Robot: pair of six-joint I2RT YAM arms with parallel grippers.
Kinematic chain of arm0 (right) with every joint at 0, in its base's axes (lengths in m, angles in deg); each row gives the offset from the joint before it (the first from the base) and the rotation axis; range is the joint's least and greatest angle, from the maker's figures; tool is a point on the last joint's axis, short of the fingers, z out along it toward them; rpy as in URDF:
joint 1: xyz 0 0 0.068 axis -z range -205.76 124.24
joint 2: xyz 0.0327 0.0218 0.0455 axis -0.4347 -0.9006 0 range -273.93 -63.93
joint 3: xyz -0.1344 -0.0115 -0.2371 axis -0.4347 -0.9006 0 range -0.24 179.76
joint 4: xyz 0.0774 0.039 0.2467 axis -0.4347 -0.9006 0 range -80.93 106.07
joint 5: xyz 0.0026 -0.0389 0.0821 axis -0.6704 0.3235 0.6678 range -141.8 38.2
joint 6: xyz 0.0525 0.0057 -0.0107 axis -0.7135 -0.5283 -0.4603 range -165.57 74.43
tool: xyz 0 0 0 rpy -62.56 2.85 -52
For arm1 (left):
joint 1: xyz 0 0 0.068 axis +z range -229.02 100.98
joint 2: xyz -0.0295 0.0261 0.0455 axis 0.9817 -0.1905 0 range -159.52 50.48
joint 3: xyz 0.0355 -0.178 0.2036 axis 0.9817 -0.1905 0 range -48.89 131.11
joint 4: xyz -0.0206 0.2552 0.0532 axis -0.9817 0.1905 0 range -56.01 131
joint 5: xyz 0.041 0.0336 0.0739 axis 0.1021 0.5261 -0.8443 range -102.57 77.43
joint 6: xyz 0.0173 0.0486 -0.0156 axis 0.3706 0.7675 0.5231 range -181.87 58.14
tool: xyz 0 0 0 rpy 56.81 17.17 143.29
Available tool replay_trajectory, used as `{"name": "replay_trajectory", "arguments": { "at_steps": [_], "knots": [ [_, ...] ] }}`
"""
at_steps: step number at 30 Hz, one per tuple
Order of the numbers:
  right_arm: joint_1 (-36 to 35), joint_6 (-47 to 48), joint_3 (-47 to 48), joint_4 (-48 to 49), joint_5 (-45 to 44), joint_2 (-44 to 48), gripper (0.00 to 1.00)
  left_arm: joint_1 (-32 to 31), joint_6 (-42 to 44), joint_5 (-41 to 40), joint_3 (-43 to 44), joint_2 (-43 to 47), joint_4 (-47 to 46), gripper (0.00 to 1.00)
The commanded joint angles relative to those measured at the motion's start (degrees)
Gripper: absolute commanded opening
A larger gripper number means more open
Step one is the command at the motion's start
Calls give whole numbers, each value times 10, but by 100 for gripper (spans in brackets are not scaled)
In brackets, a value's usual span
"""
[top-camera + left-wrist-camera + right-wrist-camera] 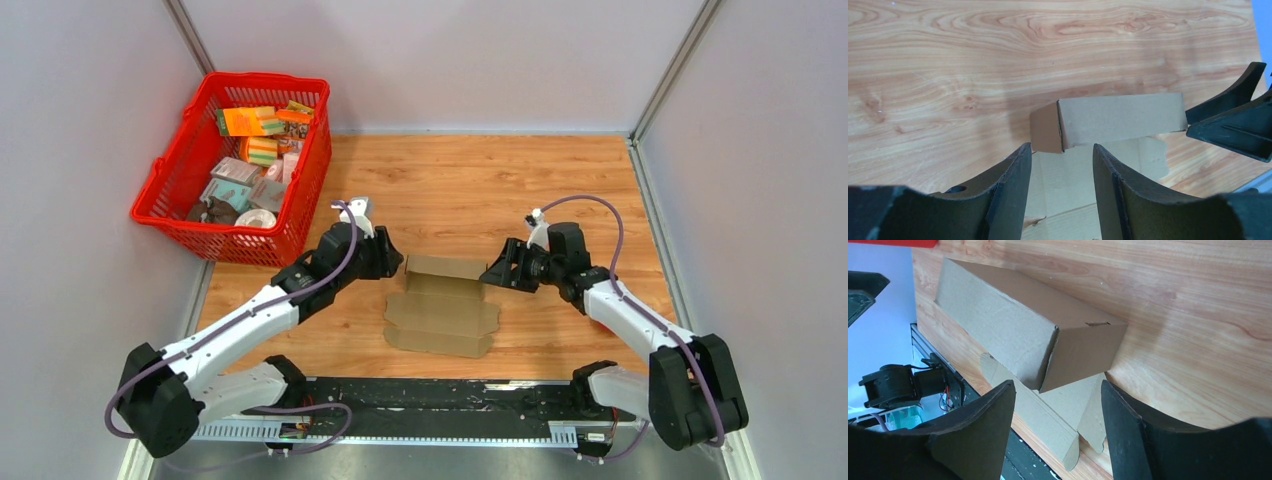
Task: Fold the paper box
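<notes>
A brown cardboard box [443,305] lies partly folded in the middle of the wooden table; its far wall stands upright, the rest lies flat. My left gripper [396,264] is open and empty at the box's left end; in the left wrist view the box's standing wall [1118,119] is just beyond my fingertips [1020,155]. My right gripper [493,275] is open and empty at the box's right end; in the right wrist view the folded wall [1023,332] and flat flaps [1068,410] lie between and beyond the fingers [1003,405].
A red basket [238,165] full of small packages stands at the far left of the table. A black rail [430,400] runs along the near edge between the arm bases. Grey walls close in the workspace on three sides.
</notes>
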Motion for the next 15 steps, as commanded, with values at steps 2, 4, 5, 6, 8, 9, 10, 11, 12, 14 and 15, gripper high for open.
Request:
{"name": "replay_trajectory", "arguments": {
  "at_steps": [2,4,5,6,8,9,10,11,12,14,15],
  "knots": [
    [0,-10,25,54,8,-9,65,59,-12,131,33,-69,-2,51],
    [0,-15,19,69,9,-10,64,68,-11,171,30,-92,-29,50],
    [1,-18,18,73,10,-12,64,71,-11,179,27,-98,-49,51],
    [0,-20,16,78,11,-13,64,72,-11,185,26,-101,-57,52],
    [1,-26,15,86,17,-25,63,73,-12,193,25,-113,-72,55],
    [1,-29,15,86,19,-27,62,74,-12,195,25,-118,-75,55],
    [1,-30,13,107,20,-30,61,74,-14,203,24,-124,-79,55],
    [1,-31,10,111,22,-34,60,75,-15,208,21,-126,-92,55],
    [0,-32,9,113,21,-35,59,75,-18,213,19,-129,-99,55],
    [2,-31,6,118,20,-38,57,75,-21,219,17,-140,-106,51],
    [3,-31,3,121,22,-41,56,75,-20,218,17,-143,-104,49]
  ]
}}
